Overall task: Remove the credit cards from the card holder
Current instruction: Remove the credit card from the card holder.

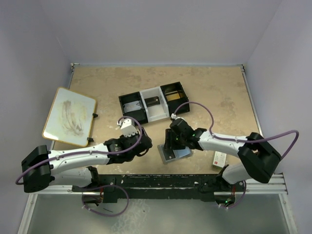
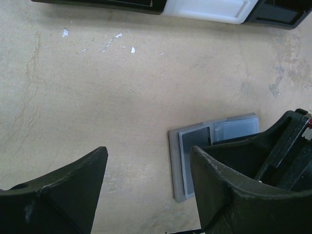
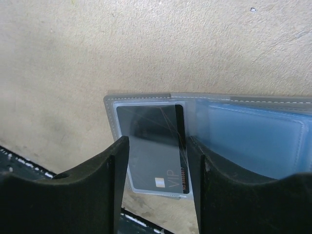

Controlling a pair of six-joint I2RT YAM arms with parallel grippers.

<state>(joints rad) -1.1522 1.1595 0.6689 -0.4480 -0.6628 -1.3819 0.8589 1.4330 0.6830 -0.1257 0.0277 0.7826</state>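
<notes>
As the card holder [image 1: 178,155] lies open by the worktop's [image 1: 219,97] 6 o'clock edge, right tool [image 3: 158,141] straddles its card [image 3: 151,146] half-open; VIP print shows only there. Left tool [image 2: 148,156] wide, empty.

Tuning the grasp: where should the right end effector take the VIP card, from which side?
Pinch the card by its long edges near the VIP end, from above: it lies flat in the open holder under clear plastic, narrow enough for the right end effector.

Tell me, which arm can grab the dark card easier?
The right: its fingers sit either side of the dark VIP card in the open grey folding card holder; left fingers hang beside it.
</notes>
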